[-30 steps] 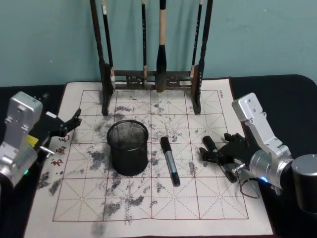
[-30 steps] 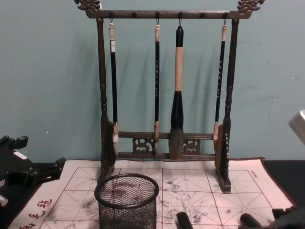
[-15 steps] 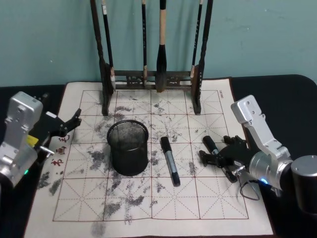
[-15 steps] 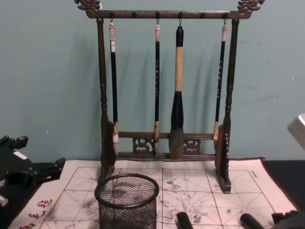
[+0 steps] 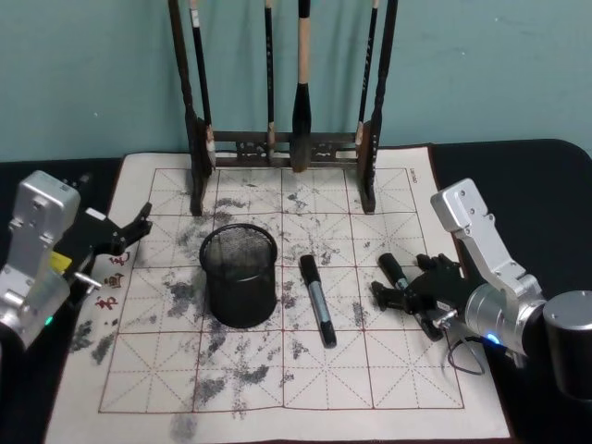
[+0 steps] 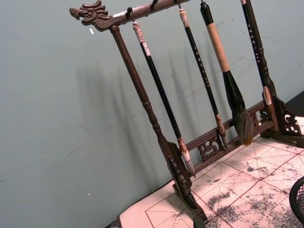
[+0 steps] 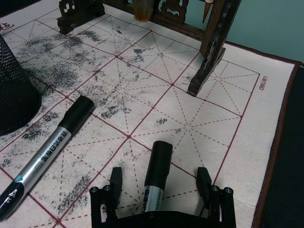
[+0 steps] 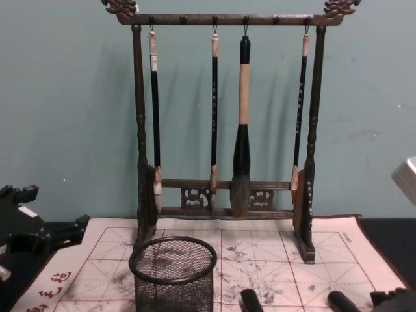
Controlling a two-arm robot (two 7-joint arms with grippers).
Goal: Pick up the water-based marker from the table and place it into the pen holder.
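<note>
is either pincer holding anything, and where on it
Nothing is held. The right pincer is open, straddling the cap end of the right-hand marker on the mat without touching it. The left pincer is parked at the mat's left edge.

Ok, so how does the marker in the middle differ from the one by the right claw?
The middle marker, beside the pen holder, lies in the open; the other marker lies between the fingers of the open right claw, untouched. The first shows its whole grey barrel; the second's runs under the claw. Both lie flat on the mat, black caps toward the brush rack.
</note>
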